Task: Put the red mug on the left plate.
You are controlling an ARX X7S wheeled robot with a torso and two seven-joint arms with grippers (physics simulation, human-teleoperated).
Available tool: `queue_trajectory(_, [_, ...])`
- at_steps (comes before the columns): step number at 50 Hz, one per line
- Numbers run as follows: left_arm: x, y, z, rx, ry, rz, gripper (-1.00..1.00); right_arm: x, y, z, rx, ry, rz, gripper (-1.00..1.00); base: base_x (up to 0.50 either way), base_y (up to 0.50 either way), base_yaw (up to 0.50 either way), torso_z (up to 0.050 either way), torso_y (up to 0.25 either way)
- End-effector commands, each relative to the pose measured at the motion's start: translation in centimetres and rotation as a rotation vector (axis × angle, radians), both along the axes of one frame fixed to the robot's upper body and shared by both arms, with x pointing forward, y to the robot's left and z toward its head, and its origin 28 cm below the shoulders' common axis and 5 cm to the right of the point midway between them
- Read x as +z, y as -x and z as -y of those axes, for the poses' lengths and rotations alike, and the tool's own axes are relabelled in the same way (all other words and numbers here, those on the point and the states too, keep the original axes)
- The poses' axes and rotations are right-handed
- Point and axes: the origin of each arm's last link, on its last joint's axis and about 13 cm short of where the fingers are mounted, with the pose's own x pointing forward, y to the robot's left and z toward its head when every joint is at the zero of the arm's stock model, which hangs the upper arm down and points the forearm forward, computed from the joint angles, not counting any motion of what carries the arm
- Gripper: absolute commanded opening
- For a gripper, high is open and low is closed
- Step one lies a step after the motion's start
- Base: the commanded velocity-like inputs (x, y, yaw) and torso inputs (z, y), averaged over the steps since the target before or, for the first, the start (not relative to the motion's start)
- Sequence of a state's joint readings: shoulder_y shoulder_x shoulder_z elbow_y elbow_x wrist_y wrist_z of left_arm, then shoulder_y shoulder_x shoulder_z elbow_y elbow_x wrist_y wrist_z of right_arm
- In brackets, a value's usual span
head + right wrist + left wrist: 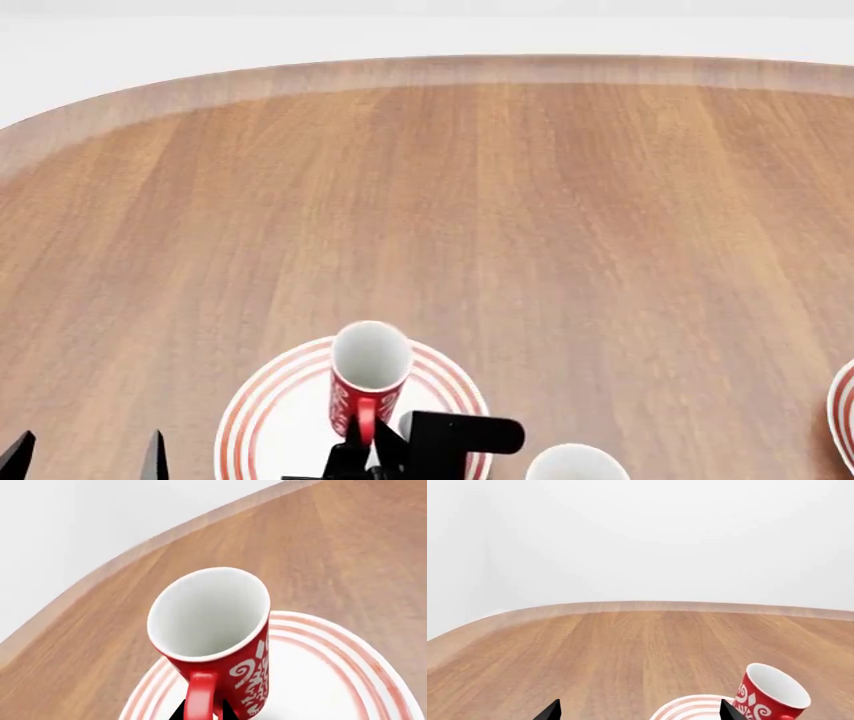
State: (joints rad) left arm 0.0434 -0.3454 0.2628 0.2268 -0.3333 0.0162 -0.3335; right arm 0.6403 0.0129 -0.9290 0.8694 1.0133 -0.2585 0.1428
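The red mug with white scrollwork is over the middle of the left plate, a white plate with red rings. It leans, with its white inside showing. I cannot tell whether its base rests on the plate. My right gripper is shut on the mug's red loop handle, one black fingertip on each side. My left gripper hangs open and empty to the left of the plate. In the left wrist view the mug and the plate's rim lie beside its fingertips.
A plain white mug stands just right of the right arm at the view's lower edge. The rim of a second ringed plate shows at the far right. The wooden table ends in a curved far edge, with a white wall beyond.
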Motion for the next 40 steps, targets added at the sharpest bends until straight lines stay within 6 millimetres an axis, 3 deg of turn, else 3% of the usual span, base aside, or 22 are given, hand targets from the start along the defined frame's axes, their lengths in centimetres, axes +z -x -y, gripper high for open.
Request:
queue_trajectory(1, [0.01, -0.02, -0.02, 0.001, 0.000, 0.001, 1.00, -0.41, -0.76, 0.31, -0.001, 0.016, -0.006, -1.00, 0.00, 0.00, 0.00, 0.000, 0.000])
queue_trajectory(30, [0.03, 0.05, -0.02, 0.002, 0.000, 0.004, 1.00, -1.22, -0.10, 0.13, 0.042, 0.049, -0.048, -1.00, 0.00, 0.00, 0.00, 0.000, 0.000])
queue_trajectory(31, [0.03, 0.06, -0.01, 0.001, -0.001, 0.004, 1.00, -1.22, -0.08, 0.10, 0.043, 0.048, -0.051, 1.00, 0.00, 0.00, 0.00, 0.000, 0.000])
queue_trajectory(40, [0.03, 0.05, -0.02, 0.002, 0.000, 0.004, 1.00, -1.14, -0.17, 0.10, 0.046, 0.041, -0.054, 1.00, 0.00, 0.00, 0.00, 0.000, 0.000])
